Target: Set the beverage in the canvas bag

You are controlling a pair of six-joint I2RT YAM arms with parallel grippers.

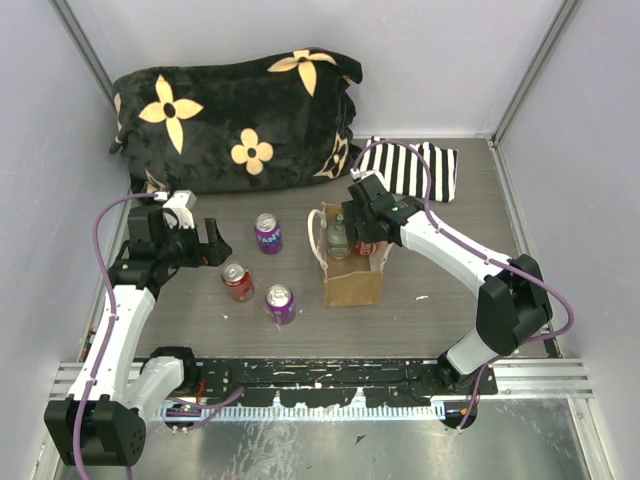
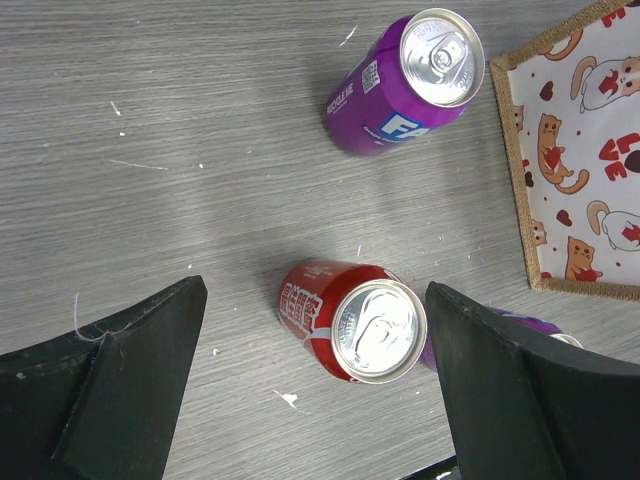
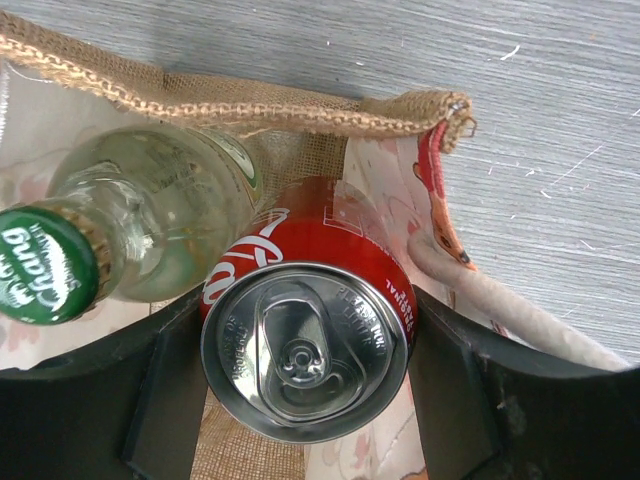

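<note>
The tan canvas bag (image 1: 352, 282) with cream handles stands mid-table. My right gripper (image 1: 366, 238) is at its mouth, shut on a red Coca-Cola can (image 3: 305, 345). In the right wrist view the gripper (image 3: 308, 375) holds the can upright just inside the bag's rim (image 3: 250, 100), next to a glass bottle (image 3: 160, 215) with a green cap that stands in the bag. My left gripper (image 1: 214, 246) is open and empty. In the left wrist view it (image 2: 315, 292) hovers over another red can (image 2: 345, 318) standing on the table.
A purple can (image 1: 267, 232) stands behind the red can (image 1: 237, 282), and another purple can (image 1: 280, 303) stands in front, left of the bag. A black flowered cushion (image 1: 235, 115) and a black-and-white striped cloth (image 1: 415, 168) lie at the back.
</note>
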